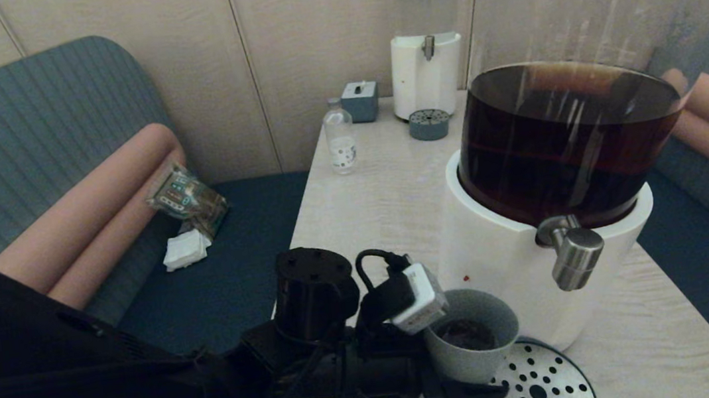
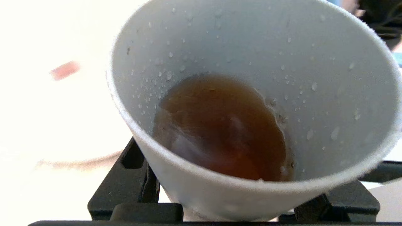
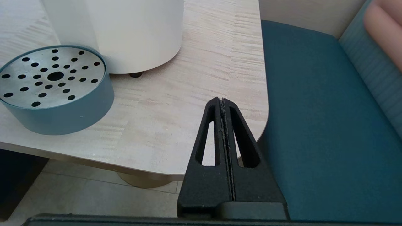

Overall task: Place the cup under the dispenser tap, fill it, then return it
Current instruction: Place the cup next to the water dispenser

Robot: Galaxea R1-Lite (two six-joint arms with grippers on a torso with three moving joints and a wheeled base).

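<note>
Cup (image 1: 474, 340): gripped by the left gripper (image 1: 442, 356), beside the drip tray (image 1: 539, 385), left of and below the tap (image 1: 573, 257); brown liquid inside.
Right gripper (image 3: 223, 103): jaws closed, empty, over the worktop (image 3: 194, 94) edge.

Beige panel wall (image 1: 298, 52), teal bench (image 1: 20, 137), pale wood table (image 1: 381, 196).

Café or lounge booth; teal upholstered bench (image 1: 21, 143), pale wood table (image 1: 381, 196), two drink dispensers (image 1: 556, 156)
</note>
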